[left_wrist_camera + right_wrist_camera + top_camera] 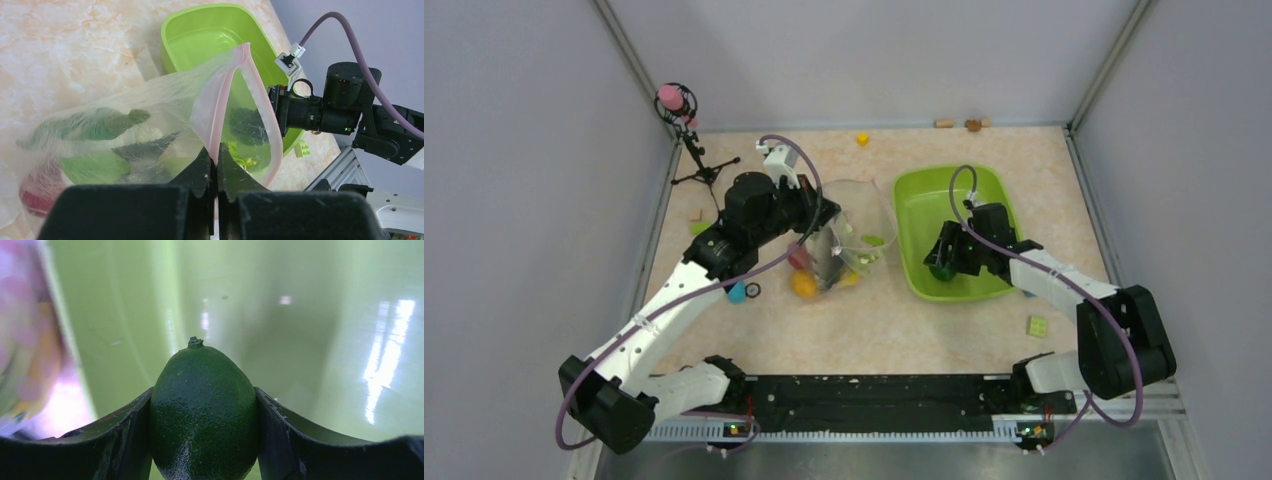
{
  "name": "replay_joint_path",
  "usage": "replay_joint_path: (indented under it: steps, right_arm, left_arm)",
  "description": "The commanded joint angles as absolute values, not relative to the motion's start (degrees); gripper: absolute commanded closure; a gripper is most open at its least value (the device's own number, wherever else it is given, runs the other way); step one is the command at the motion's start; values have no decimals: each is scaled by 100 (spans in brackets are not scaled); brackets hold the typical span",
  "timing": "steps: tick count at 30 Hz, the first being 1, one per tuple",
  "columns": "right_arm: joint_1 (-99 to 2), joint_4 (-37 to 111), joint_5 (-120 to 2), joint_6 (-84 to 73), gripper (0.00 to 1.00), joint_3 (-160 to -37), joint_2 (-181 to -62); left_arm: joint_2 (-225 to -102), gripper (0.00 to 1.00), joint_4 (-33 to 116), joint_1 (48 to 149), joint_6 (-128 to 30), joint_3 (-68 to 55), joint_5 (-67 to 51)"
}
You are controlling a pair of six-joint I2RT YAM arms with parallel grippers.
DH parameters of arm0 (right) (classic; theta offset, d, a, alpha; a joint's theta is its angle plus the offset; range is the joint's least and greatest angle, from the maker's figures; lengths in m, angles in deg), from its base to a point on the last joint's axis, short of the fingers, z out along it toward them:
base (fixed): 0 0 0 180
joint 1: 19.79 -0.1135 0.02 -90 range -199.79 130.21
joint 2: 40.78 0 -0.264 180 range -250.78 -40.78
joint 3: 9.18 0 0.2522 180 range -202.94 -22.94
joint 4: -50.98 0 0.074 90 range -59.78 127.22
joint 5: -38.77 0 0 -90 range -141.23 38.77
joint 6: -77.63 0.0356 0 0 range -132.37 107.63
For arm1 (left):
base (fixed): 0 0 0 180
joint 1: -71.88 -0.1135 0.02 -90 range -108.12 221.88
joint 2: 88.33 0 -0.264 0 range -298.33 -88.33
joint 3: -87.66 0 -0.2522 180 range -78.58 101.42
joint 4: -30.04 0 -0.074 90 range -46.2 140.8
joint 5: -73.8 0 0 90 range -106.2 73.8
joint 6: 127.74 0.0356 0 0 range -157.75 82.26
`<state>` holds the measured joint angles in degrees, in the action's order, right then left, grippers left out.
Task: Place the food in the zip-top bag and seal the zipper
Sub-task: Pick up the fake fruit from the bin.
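**Left gripper** (pixel 216 156): clenched on the pink zipper (pixel 226 95) at 1 lip of the zip-top bag (pixel 150 105). It holds that lip up so the mouth stands open as a loop facing the lime-green tray (pixel 210 30).

**Right gripper** (pixel 204 425): grasping a dark green fruit (pixel 202 385), with 1 finger on each flank and the stem end pointing forward. It sits low inside the tray. Whether the fruit touches the tray floor cannot be told.

**Bag position:** the bag lies on the table just beside the tray's left wall. Food already inside includes a red piece (pixel 37 192), a leafy green stalk (pixel 100 122) and an orange piece (pixel 804 285).

**Step in hand (judgement):** carrying the fruit from the tray into the open mouth. The zipper is unsealed.

**Recommendations:**
1. Raise the fruit above the tray wall before any sideways travel, since the near rim lies between tray and bag.
2. Approach square to the loop and enter between the 2 lips without pressing on the pink strip. The film looks limp and is likely to fold shut if brushed.
3. Keep the left hold firm and high. Slack there would narrow the opening.
4. Let go only once the fruit is well past the strip, so that it drops among the other pieces and does not roll back out.
5. The fruit is smooth and rounded, so move without jerks to avoid it slipping from the fingers.
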<state>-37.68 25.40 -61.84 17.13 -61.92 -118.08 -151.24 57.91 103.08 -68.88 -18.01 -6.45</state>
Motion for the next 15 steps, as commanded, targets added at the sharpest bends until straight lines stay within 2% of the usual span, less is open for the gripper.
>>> replay_joint_path:
  steps: [1, 15]
  right_arm:
    - [-3856, 3401, -7498, 1675, 63, -6281, -11752]
    - [-4037, 3680, -7988, 1806, 63, -7518, -10410]
  left_arm:
    - [-15064, 100, 5314, 10264, -6856, -1783, -601]
    - [-15115, 100, 5320, 10260, -6886, -1758, -460]
